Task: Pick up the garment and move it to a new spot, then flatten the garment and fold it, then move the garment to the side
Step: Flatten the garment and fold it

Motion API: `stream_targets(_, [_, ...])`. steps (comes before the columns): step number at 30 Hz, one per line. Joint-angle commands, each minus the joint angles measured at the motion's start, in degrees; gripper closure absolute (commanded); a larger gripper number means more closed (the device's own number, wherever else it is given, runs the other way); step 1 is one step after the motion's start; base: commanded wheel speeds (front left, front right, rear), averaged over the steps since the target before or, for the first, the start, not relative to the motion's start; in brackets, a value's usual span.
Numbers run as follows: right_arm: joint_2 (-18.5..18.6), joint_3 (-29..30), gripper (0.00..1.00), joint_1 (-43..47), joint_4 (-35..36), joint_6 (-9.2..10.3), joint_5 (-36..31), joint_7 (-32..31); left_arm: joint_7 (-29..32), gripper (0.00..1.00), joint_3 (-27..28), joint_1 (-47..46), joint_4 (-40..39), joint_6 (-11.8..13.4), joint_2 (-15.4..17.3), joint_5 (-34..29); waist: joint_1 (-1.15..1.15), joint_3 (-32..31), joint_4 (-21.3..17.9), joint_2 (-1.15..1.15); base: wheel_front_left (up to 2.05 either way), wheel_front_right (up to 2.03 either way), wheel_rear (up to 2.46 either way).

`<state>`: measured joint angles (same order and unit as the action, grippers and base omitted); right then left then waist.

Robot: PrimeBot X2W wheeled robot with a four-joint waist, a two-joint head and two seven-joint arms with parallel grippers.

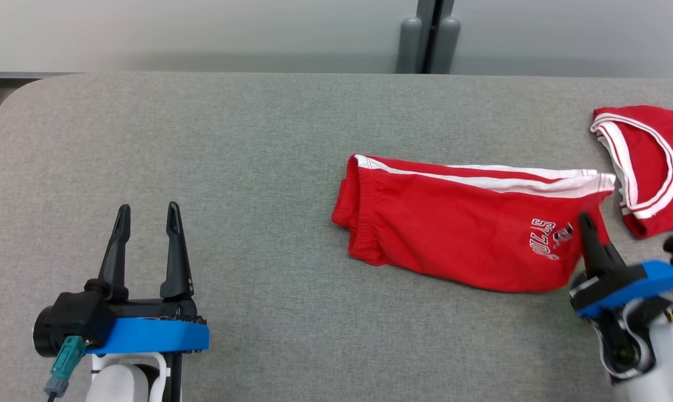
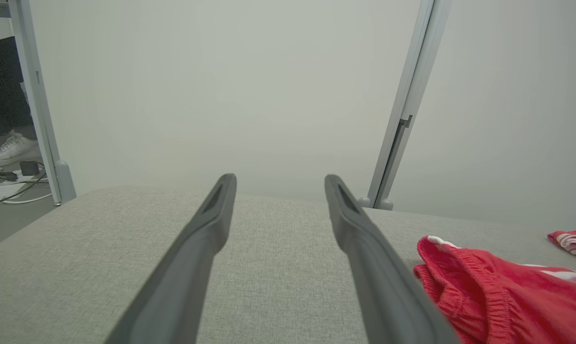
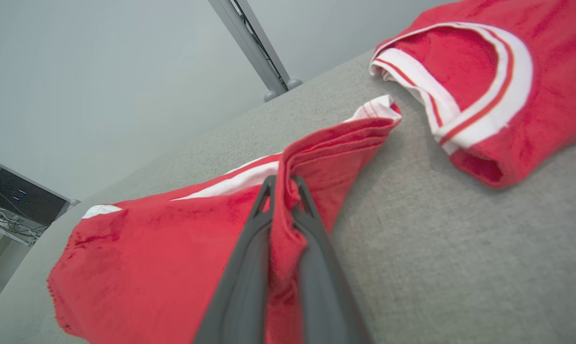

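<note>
**Orientation.** The red shorts point(image 1: 453, 223) lie right of centre on the grey table point(image 1: 230, 156). Their long axis runs left to right across the head view. The gathered elastic waistband points to frame left and the leg hem to frame right. A white side stripe follows the upper edge, and white lettering sits near the hem end.

**Count.** There are two garments: the shorts, and a red top point(image 1: 649, 162) with white-banded trim at the upper right, near the shorts' hem. There are two end effectors.

**Right end effector** point(image 3: 283, 184). At the lower right of the head view, its fingers are pressed nearly together, pinching a raised fold of the shorts' fabric at the hem end. In the right wrist view, red cloth is bunched between the two fingertips.

**Left end effector** point(image 1: 148, 215). At the lower left of the head view, its fingers are spread wide, holding nothing and well apart from the shorts. In the left wrist view, the waistband lies at the lower right, beside the right-hand finger.
</note>
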<state>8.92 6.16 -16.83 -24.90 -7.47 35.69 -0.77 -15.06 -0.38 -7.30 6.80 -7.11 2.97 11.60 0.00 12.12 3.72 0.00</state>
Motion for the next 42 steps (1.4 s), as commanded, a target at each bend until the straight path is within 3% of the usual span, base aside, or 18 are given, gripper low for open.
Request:
stream_targets(1, [-1.2, 0.1, 1.00, -2.2, 0.9, -0.05, -0.8, -0.4, -0.1, 0.00, 0.0, 0.0, 0.0, -0.4, 0.0, 0.0, 0.00, -0.1, 0.4, 0.00, 0.00, 0.00, 0.00])
stream_targets(9, [-5.0, -3.7, 1.00, -9.1, 2.3, -0.05, -3.1, -1.3, -0.1, 0.00, -0.9, -0.2, 0.0, -0.3, -0.1, 0.5, 0.00, -0.1, 2.8, 0.00, 0.00, 0.00, 0.00])
stream_targets(16, [-6.0, -12.8, 1.00, -13.7, 0.8, -0.05, -1.4, -0.4, -0.1, 0.00, -1.2, -0.3, 0.0, 0.2, -0.1, 1.5, 0.00, 0.0, 5.1, 0.00, 0.00, 0.00, 0.00])
stream_targets(26, [-6.0, -26.8, 1.00, -12.3, -3.5, -0.05, 0.5, 3.0, -0.1, 0.00, -2.2, 0.5, 0.0, 0.9, -0.1, 2.6, 0.00, 0.0, 6.5, 0.00, 0.00, 0.00, 0.00])
stream_targets(32, [-6.0, -31.3, 1.00, -10.4, -6.4, -0.05, -0.7, 4.2, -0.1, 0.00, -2.7, 0.7, 0.1, 1.2, -0.1, 2.9, 0.00, 0.0, 6.6, 0.00, 0.00, 0.00, 0.00])
stream_targets(33, [-6.0, -31.8, 0.72, -10.2, -6.6, -0.05, -0.9, 4.7, -0.1, 0.00, -2.7, 0.7, 0.0, 1.3, -0.1, 2.9, 0.00, 0.0, 6.5, 0.00, 0.00, 0.00, 0.00])
stream_targets(34, [-5.9, -32.1, 0.00, -10.1, -6.9, -0.05, -1.1, 5.2, -0.1, 0.00, -2.7, 0.8, 0.0, 1.4, -0.1, 3.0, 0.00, 0.0, 6.4, 0.00, 0.00, 0.00, 0.00])
stream_targets(42, [-4.4, -34.2, 0.00, -10.6, -6.6, -0.05, -5.6, 11.3, -0.1, 0.00, -2.4, 1.1, 0.5, 1.5, -0.1, 2.4, 0.00, -1.1, 4.8, 0.00, 0.00, 0.00, 0.00])
